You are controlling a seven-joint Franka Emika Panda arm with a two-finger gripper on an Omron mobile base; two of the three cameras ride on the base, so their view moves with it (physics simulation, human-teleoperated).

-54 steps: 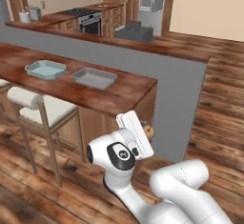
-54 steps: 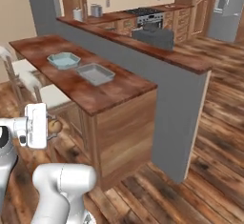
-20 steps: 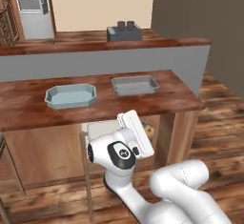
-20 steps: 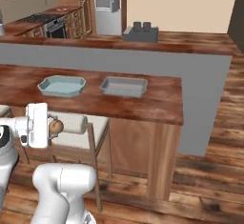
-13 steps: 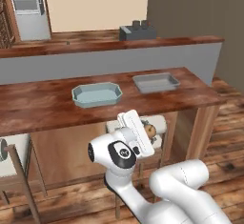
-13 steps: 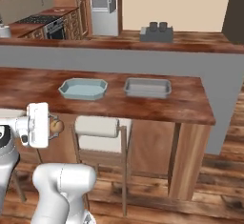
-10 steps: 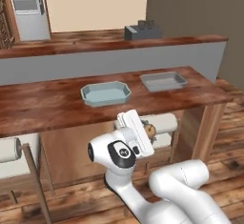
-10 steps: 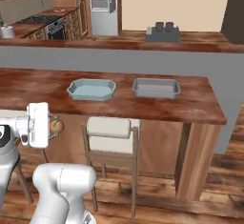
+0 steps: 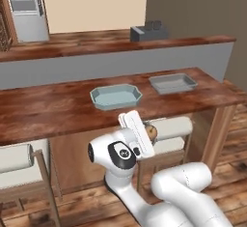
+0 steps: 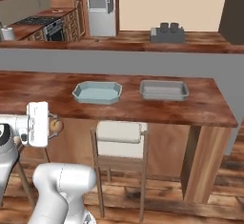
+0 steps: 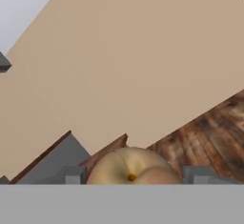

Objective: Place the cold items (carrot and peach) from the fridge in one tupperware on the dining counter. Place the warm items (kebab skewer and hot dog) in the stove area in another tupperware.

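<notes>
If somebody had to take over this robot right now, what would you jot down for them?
Gripper: shut on the peach, carried low in front of the dining counter.
Two tupperwares sit side by side on that counter: the light blue one and the grey one, nothing visible inside either.
Done: peach picked up.
Left: drop the peach into one tupperware, add the carrot, then put the kebab skewer and hot dog in the other.
</notes>
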